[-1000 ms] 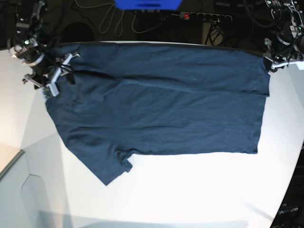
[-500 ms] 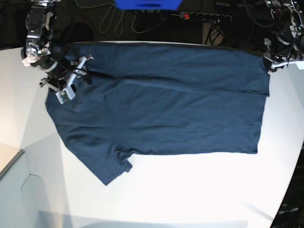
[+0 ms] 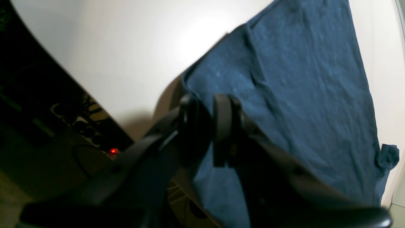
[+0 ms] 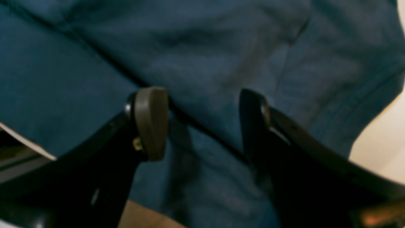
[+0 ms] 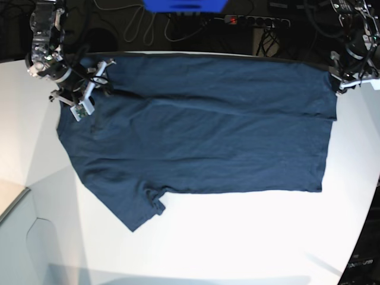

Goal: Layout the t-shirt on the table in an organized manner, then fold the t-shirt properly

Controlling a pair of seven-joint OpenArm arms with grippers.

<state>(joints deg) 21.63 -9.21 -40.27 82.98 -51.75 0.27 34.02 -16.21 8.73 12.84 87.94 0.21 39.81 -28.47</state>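
Pincer, right [image 4: 202,122]: one, standing wide open, nothing held, positioned over the folded cloth. Pincer, left [image 3: 207,103]: one, closed to a narrow gap, with a pinch of cloth apparently gripped at the shirt's edge.

Item, t-shirt [image 5: 208,142]: one, dark navy, spread across the robot's side of the tabletop [image 5: 249,243]. A doubled band [image 5: 208,80] was laid along the side nearest the robot, its free edge slanting beside the right pincer. The outer flap [image 5: 122,205] on the right arm's side was left jutting away from the robot, with a small tucked piece [image 5: 155,199] beside it. No shift of the cloth was noted against the earlier views.

Change, right arm: carried inward from the shirt's outer border during the last second, then drawn slightly back toward the robot. Change, left arm: none of note; its place at the opposite corner was kept.

Meaning, as judged: one corner was secured and a second grip was being sought near the band's other end. Folding was rated partly done. A hold on all intended layers was called for; if only the top layer were caught, the band could be pulled askew.
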